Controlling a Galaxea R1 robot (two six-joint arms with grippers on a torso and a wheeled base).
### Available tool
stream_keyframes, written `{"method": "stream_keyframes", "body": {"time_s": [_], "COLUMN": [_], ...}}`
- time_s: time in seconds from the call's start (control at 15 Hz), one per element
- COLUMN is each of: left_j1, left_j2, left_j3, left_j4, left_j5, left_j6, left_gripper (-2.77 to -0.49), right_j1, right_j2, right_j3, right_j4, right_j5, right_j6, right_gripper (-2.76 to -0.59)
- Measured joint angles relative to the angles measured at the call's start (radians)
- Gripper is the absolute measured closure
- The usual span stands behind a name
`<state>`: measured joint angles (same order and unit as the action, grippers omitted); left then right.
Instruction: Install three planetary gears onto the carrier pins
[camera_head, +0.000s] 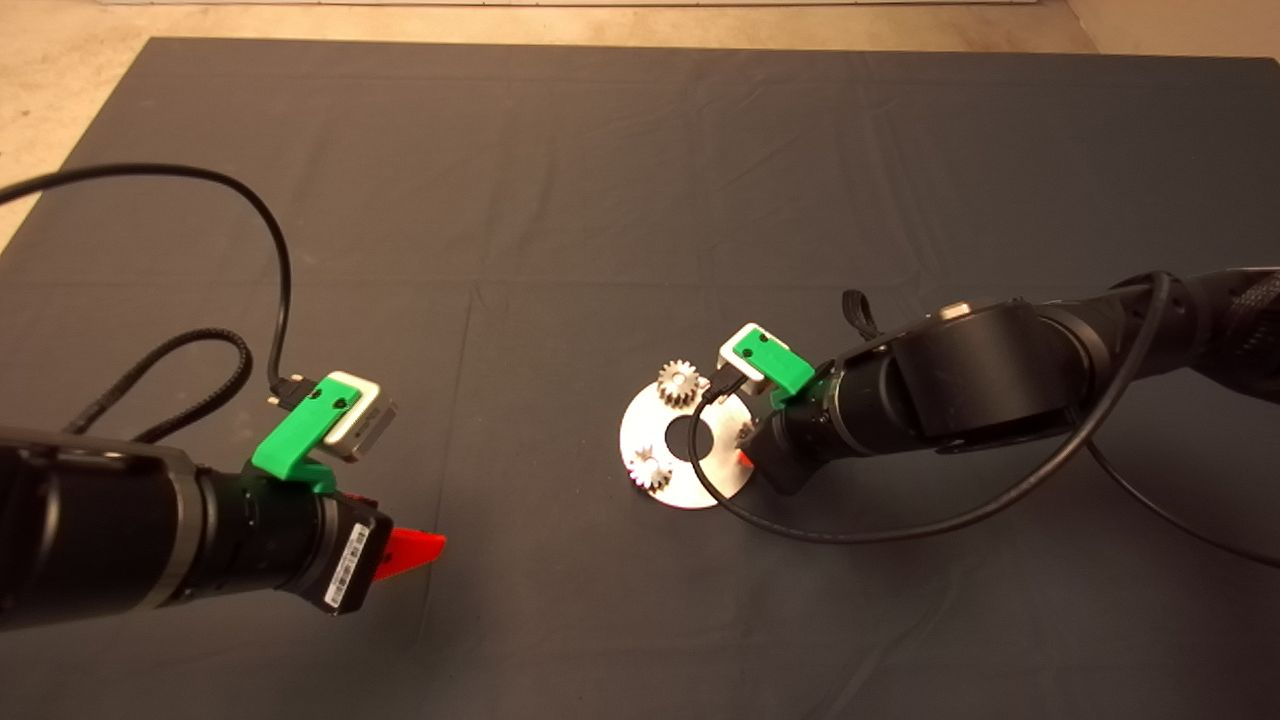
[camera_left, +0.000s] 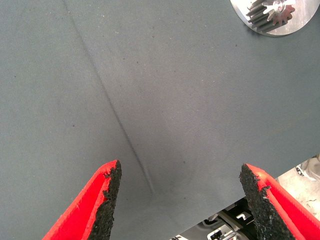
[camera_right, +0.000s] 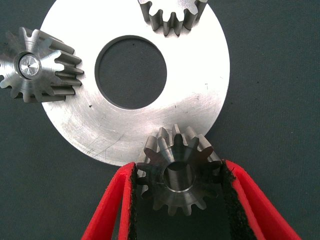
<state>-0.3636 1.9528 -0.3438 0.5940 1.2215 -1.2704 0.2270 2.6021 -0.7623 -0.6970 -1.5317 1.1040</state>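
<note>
Between the right gripper pads — third gear clamped, poised at the plate rim nearest the fingers. Two gears beyond, already seated. Next, probably: line bore over the last pin, lower. Left gripper half open, parked — empty.

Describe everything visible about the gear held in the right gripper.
The third gear is small, silvery-grey steel with straight teeth and an open central bore showing no pin. The right gripper clamps it between black-padded red fingers, at the edge of the round plate, where two other gears already sit.
</note>
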Motion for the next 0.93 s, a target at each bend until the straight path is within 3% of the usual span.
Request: {"method": "stream_keyframes", "body": {"time_s": [0.33, 0.93], "left_j1": [0.000, 0.000], "left_j2": [0.000, 0.000], "left_j3": [0.000, 0.000], "left_j4": [0.000, 0.000], "left_j5": [-0.029, -0.038], "left_j6": [0.000, 0.000], "left_gripper": [-1.64, -1.64], "right_j1": [-0.002, -0.003], "right_j2": [0.006, 0.011], "right_j3": [0.000, -0.001], "right_j4": [-0.001, -0.002], "right_j5": [-0.002, -0.002], "right_j6": [0.001, 0.001], "right_gripper": [-0.94, -0.93]}}
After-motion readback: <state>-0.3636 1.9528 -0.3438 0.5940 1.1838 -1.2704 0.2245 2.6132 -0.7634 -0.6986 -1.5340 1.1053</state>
